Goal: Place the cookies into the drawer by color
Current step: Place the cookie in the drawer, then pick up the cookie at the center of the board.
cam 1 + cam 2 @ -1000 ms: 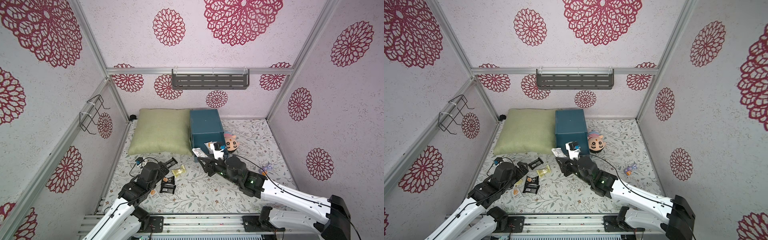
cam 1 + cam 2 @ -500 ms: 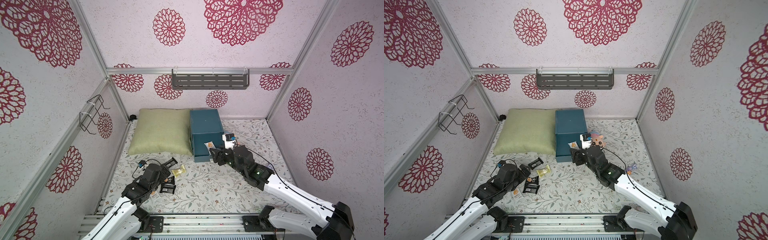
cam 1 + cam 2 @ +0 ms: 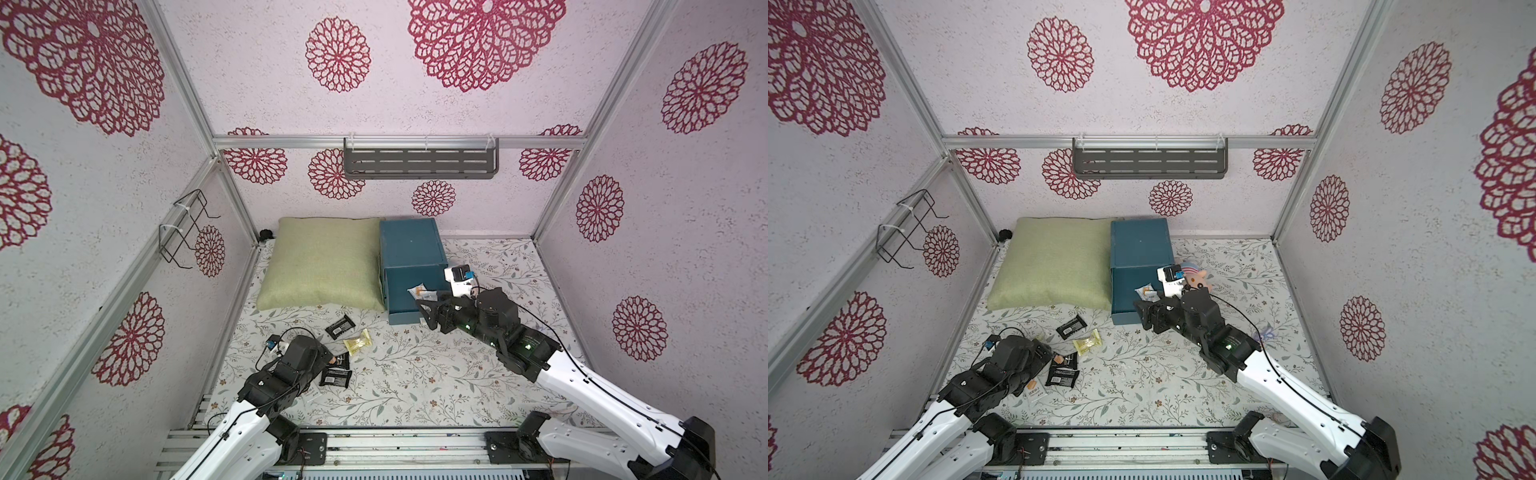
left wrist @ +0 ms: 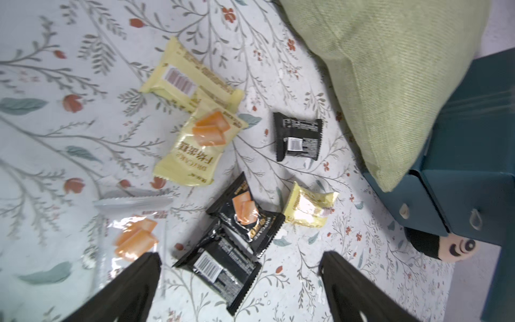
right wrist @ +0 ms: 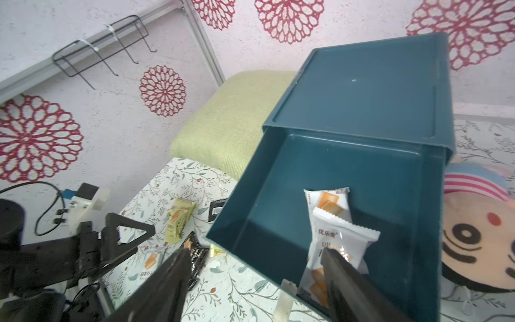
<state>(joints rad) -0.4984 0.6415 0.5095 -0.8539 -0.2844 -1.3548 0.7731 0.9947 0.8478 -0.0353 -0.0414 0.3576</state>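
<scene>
Right gripper (image 5: 255, 251) is seen with jaws spread and nothing between them, at the front rim of the pulled-out top drawer (image 5: 348, 164). Two white packets (image 5: 337, 245) are lying inside it, one overlapping the other, toward the side where the plush toy (image 5: 473, 237) lies. Left gripper (image 4: 242, 254) is likewise spread wide and empty, hung above the loose pile on the table in front of the cushion (image 4: 390, 69). On the table are noted three black packets (image 4: 245, 214), two overlapped just below the left jaws and one apart near the cushion. Also noted are three yellow packets (image 4: 195, 150), two touching and a smaller one beside the black pair, and one white packet (image 4: 131, 239) partly hidden by a left finger. The packets are judged very light, thin and floppy, with glossy film that is likely slippery and will crinkle under pressure. Contents are probably brittle, so a gentle squeeze is advised. Hold is best taken at a crimped end seal or across the short width, with jaws brought right down to the table since each lies flat. The overlapped black pair may be lifted together, so the upper one is best taken by its free edge.
</scene>
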